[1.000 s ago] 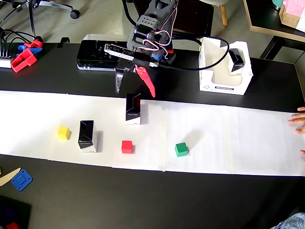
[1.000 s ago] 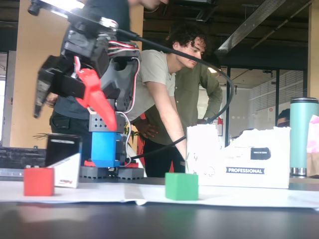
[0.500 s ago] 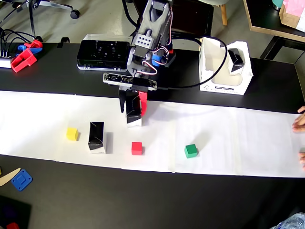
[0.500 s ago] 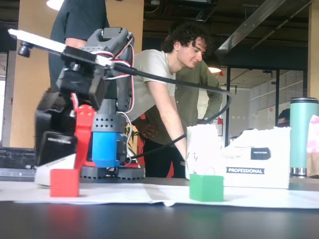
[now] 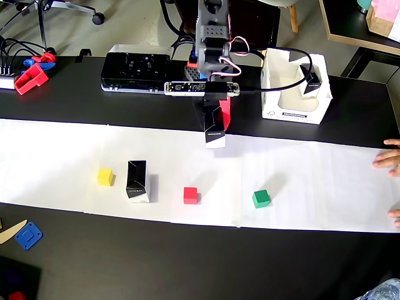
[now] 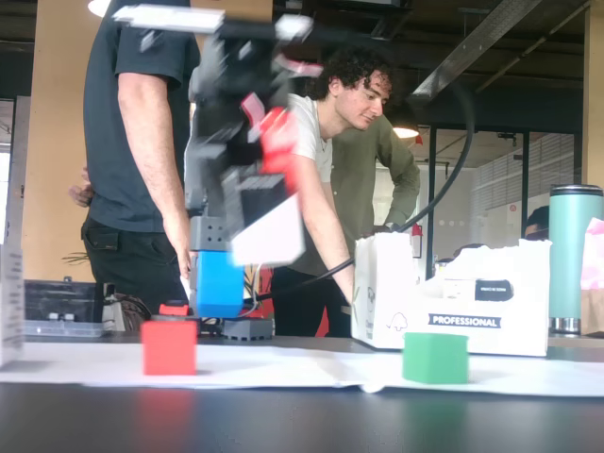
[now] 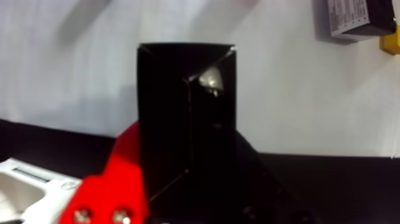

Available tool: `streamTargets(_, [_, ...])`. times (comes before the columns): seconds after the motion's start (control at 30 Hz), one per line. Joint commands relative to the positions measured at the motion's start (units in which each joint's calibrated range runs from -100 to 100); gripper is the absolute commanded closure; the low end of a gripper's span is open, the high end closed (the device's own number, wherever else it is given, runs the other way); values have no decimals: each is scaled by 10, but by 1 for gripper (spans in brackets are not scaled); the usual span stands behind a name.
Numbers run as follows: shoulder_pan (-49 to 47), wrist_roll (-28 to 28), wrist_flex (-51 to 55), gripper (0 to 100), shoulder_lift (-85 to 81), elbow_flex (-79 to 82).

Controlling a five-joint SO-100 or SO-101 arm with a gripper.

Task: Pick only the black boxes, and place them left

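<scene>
My gripper (image 5: 215,122) is shut on a black box (image 5: 214,128) with a white lower band and holds it above the far part of the white paper strip (image 5: 312,169). In the fixed view the held box (image 6: 269,222) hangs tilted in the air in the gripper (image 6: 260,203). In the wrist view it (image 7: 184,131) fills the middle, next to the red finger (image 7: 110,184). A second black box (image 5: 137,181) stands on the paper at the left, at the top right in the wrist view (image 7: 357,18). A third (image 5: 310,78) sits inside a white carton (image 5: 275,103).
On the paper lie a yellow cube (image 5: 105,177), a red cube (image 5: 190,195) and a green cube (image 5: 261,199). A flat black device case (image 5: 136,65) lies left of the arm. A person's hand (image 5: 389,161) rests at the right edge. Red and blue parts (image 5: 31,75) lie far left.
</scene>
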Motion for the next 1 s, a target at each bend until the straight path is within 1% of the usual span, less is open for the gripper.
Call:
streamTargets(0.0, [-137, -81, 167, 92, -44, -226])
streamTargets(0.1, [-254, -135, 221, 92, -44, -299])
streamTargets(0.2, [-357, -184, 227, 92, -44, -338])
streamTargets(0.27, [-423, -205, 227, 92, -44, -349])
streamTargets(0.4, [-533, -226, 227, 92, -40, -350])
streamTargets(0.5, [-602, -245, 248, 92, 4, -365])
streamTargets(0.6, [-687, -293, 316, 92, 88, -444])
streamTargets(0.67, [-733, -317, 331, 92, 148, -494])
streamTargets(0.73, [-758, -324, 331, 92, 182, -504])
streamTargets(0.83, [-769, -319, 329, 92, 214, -499])
streamTargets(0.87, [-769, -319, 328, 90, 221, -499])
streamTargets(0.97, [-770, -317, 328, 75, 232, -499])
